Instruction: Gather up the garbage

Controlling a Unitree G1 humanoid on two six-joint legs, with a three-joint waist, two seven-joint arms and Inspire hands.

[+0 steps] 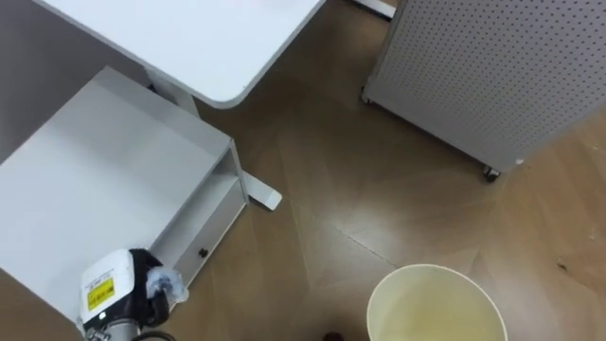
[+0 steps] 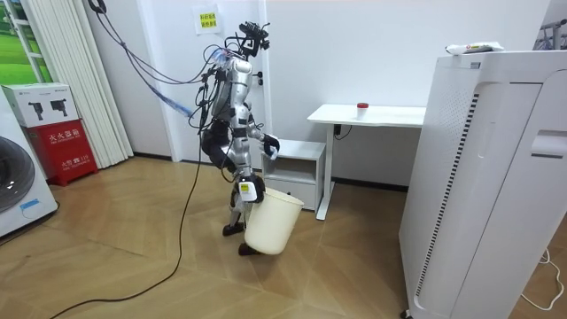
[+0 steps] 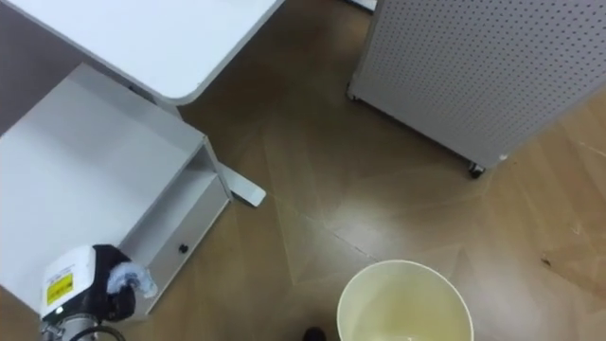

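A humanoid robot stands on a wood floor (image 1: 350,189) beside a white table (image 1: 189,38), its left hand (image 1: 137,284) raised over a low white drawer cabinet (image 1: 104,161) with its fingers closed on a crumpled bluish-white scrap of garbage (image 1: 166,282). The scrap sits at the fingertips, above the cabinet's front edge and well apart from the cream waste bin (image 1: 426,271), which hangs tilted, just off the floor, at the robot's right hand (image 2: 251,190). That hand's grip on the bin's rim cannot be made out. A white perforated unit on casters (image 1: 473,66) stands beyond the bin.
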